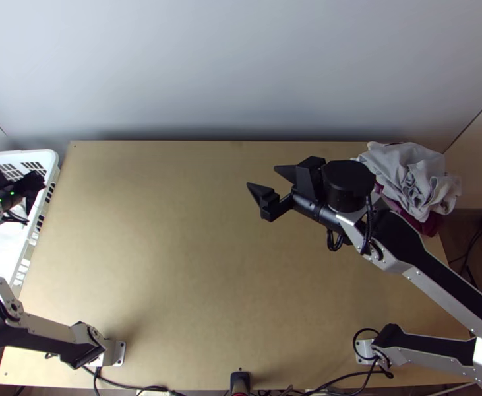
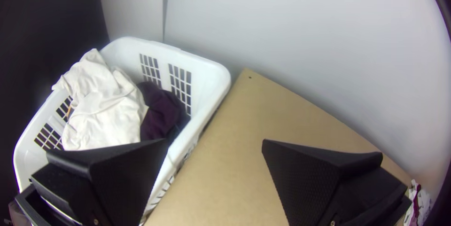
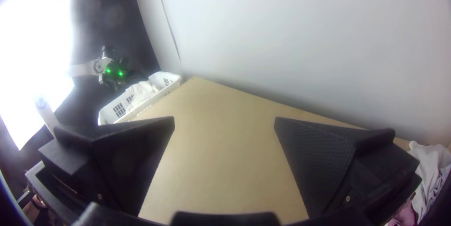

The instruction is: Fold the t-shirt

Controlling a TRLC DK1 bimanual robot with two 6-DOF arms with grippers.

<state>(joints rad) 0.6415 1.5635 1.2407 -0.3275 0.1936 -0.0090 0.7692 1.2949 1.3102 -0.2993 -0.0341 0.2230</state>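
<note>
below the left gripper is the basket, laundry in it, just left of the table. right of the right gripper, a heap of cloths lies at the table's far right corner.

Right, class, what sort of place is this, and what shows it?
Probably a robotics lab: two jointed arms mounted at a wooden table, a white basket holding clothes, and a rumpled cloth pile.
</note>
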